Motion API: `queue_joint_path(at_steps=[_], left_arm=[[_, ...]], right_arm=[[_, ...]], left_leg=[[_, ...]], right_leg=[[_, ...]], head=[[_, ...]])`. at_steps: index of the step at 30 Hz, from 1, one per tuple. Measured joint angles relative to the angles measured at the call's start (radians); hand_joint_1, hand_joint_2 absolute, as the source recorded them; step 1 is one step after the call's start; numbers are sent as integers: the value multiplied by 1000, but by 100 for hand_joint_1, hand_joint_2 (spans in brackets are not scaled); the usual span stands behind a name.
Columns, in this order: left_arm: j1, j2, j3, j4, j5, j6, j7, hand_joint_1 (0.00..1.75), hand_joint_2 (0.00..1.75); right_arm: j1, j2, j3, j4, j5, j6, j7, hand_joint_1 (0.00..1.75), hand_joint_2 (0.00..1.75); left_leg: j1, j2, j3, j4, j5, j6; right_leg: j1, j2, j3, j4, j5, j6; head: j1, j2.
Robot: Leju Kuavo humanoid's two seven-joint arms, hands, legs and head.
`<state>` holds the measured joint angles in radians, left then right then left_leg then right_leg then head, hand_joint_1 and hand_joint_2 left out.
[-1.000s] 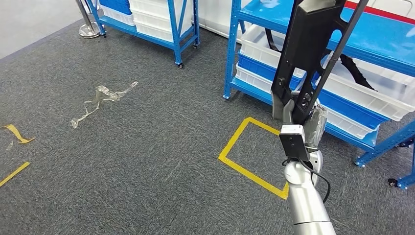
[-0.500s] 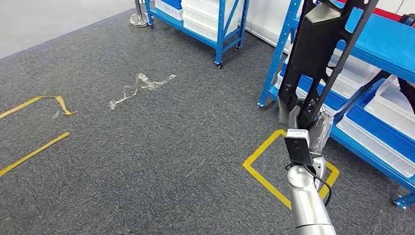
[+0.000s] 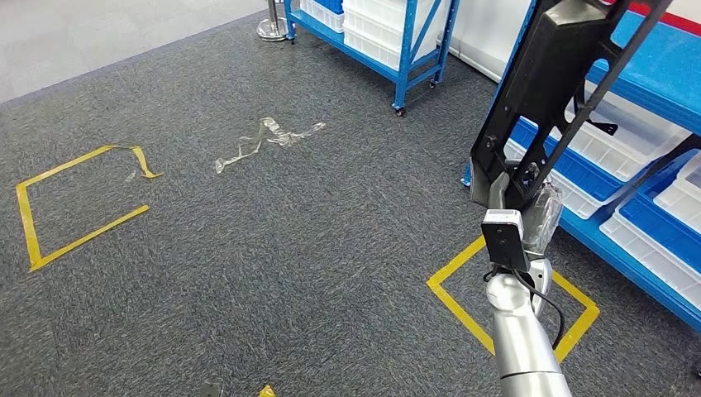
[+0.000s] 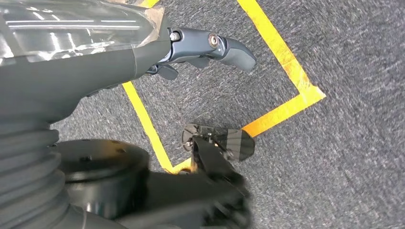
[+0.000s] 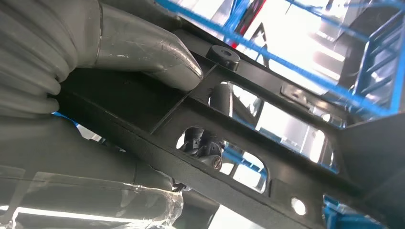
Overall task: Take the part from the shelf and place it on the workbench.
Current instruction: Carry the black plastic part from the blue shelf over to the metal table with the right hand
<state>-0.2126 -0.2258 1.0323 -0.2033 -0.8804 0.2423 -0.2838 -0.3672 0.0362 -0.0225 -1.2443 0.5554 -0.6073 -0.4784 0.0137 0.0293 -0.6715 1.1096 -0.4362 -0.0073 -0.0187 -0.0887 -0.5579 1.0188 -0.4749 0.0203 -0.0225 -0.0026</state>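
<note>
Part (image 3: 552,78): a long black frame-like piece with cut-out windows, held upright at 2 o'clock in the head view, clear of the blue shelf (image 3: 661,70) behind it. The right hand (image 3: 514,194) grips its lower end; in the right wrist view the grey thumb (image 5: 143,50) is pressed flat on a black rib of the part and dark fingers show through a window, so the hold looks firm. The left hand (image 4: 200,47) hangs low over the carpet (image 3: 289,231) with its fingers open and nothing in them.

Progress, as judged: the taking from the shelf is done; carrying and setting down on the workbench remain. No workbench is visible, so its direction cannot be told.

Surroundings: a yellow tape square (image 3: 512,306) on the carpet at 5 o'clock, another tape outline (image 3: 78,203) at 9 o'clock, crumpled clear film (image 3: 264,141) at 11 o'clock, a second shelf with white bins (image 3: 376,33) at 12 o'clock. The part's tall upper end stands close to the shelf edge and could catch it in turning.
</note>
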Motion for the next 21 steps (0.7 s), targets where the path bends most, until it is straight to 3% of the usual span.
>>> queue_joint_path(at_steps=[3,4,5,7,8,10,12,14,15,16,17,19,21], left_arm=[[-3,-1,-2,0,-5,0,0,0,175],[-6,-1,-7,0,-12,1,-2,0,175],[-10,-1,-12,-1,-19,2,-4,0,175],[-19,0,-23,-2,-32,1,-9,0,175],[-22,1,-26,-2,-35,0,-10,0,175],[-23,4,-34,-2,-40,-2,-8,0,175],[-19,7,-39,-2,-43,-2,-6,0,175],[-17,10,-44,-2,-44,-2,-4,0,175],[-17,10,-45,-2,-46,-1,-2,0,175],[-15,11,-47,-2,-47,-1,0,0,175],[-12,12,-48,-2,-48,-1,3,0,175],[0,15,-48,-2,-51,-1,7,0,175],[5,19,-50,-2,-53,-1,7,0,175]], right_arm=[[-1,0,0,-1,5,1,3,175,175],[-2,1,1,-4,10,3,6,175,175],[-1,1,2,-8,16,5,10,175,175],[11,1,3,-22,22,5,17,175,175],[25,0,1,-31,20,4,19,175,175],[66,-2,-3,-55,18,2,25,175,175],[99,-2,-5,-77,17,1,28,175,175],[111,-2,-4,-96,17,2,30,175,175],[115,0,-4,-105,17,2,30,175,175],[121,1,-5,-115,17,3,32,175,175],[129,3,-5,-123,16,4,33,175,175],[143,11,-6,-140,10,5,33,175,175],[155,21,-6,-157,1,7,31,175,175]], left_leg=[[-4,10,13,-25,4,4],[-7,7,23,-49,9,15],[-10,0,32,-71,14,27],[-12,-34,40,-94,23,49],[-11,-50,39,-94,24,52],[-11,-84,39,-94,25,54],[-10,-114,39,-93,26,53],[-10,-139,38,-91,26,47],[-10,-149,37,-89,26,42],[-10,-159,35,-89,27,36],[-10,-167,32,-91,29,29],[-6,-178,28,-94,32,18],[-9,-135,6,-58,7,10]], right_leg=[[4,-8,1,0,-2,4],[5,-9,1,3,-7,12],[6,7,-7,22,-21,20],[6,54,-52,120,-69,26],[6,77,-87,189,-95,22],[6,85,-133,273,-114,24],[2,90,-118,224,-81,38],[-4,121,-60,88,-27,51],[-5,139,-38,42,-11,50],[-5,153,-21,8,0,47],[0,156,-19,9,1,40],[-1,141,-14,3,6,26],[-6,119,-12,-1,10,10]], head=[[2,0],[4,0],[6,0],[11,0],[13,0],[14,0],[15,0],[15,0],[15,0],[15,0],[15,0],[14,0],[8,0]])
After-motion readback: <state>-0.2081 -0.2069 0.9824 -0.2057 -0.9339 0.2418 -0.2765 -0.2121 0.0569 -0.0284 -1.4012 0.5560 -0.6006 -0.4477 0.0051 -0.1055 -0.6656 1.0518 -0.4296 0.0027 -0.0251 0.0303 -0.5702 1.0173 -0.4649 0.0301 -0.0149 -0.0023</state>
